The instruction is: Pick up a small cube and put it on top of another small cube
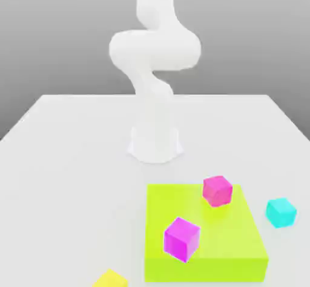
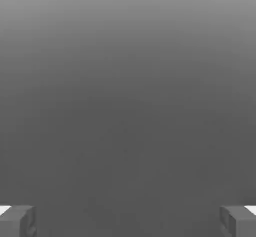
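Several small cubes lie on the white table in the exterior view. A pink cube (image 1: 217, 190) sits at the far edge of a flat lime-green block (image 1: 233, 237), and a purple cube (image 1: 181, 238) sits on the block nearer the front. A cyan cube (image 1: 281, 212) rests on the table to the exterior view's right of the block. A yellow cube (image 1: 110, 279) shows at the front edge. The arm rises from its base (image 1: 155, 143) and folds upward out of frame. In the hand view my gripper (image 2: 128, 221) is open, its grey fingertips (image 2: 18, 221) wide apart with nothing between them.
The white table (image 1: 66, 171) stretches broad and bare on the exterior view's left and behind the arm's base. The hand view looks onto a plain grey backdrop.
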`<state>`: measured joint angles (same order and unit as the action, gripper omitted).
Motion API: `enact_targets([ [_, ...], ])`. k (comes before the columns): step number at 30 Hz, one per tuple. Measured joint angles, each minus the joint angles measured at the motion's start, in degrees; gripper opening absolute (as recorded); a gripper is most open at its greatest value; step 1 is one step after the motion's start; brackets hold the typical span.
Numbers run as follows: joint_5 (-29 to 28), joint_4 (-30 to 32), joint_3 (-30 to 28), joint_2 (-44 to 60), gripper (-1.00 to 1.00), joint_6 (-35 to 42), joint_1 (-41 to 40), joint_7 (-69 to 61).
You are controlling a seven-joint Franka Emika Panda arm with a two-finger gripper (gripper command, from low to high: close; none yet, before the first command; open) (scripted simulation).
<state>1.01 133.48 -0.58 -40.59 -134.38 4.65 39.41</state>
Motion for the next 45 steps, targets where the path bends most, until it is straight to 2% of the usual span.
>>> enact_targets([
  [9,3.9,6.2,0.0,19.1,0.0,-9.4,15.3,-23.5],
  [16,5.0,10.9,3.6,33.6,0.0,-16.6,23.6,-40.2],
  [20,2.5,13.6,6.2,41.9,0.0,-20.9,29.2,-47.4],
  [23,-2.1,15.7,7.0,48.0,0.0,-24.0,31.2,-50.9],
  [29,-7.1,14.4,4.3,60.5,0.0,-33.3,34.2,-49.7],
  [30,-7.3,14.1,4.0,61.9,-1.0,-34.4,34.5,-49.6],
  [37,-7.5,14.1,4.0,61.9,-1.0,-34.3,34.5,-49.4],
  [42,-4.7,16.0,5.7,52.8,-1.0,-27.1,33.4,-51.6],
  [45,-2.5,14.3,4.6,50.1,-1.0,-23.6,31.5,-52.7],
])
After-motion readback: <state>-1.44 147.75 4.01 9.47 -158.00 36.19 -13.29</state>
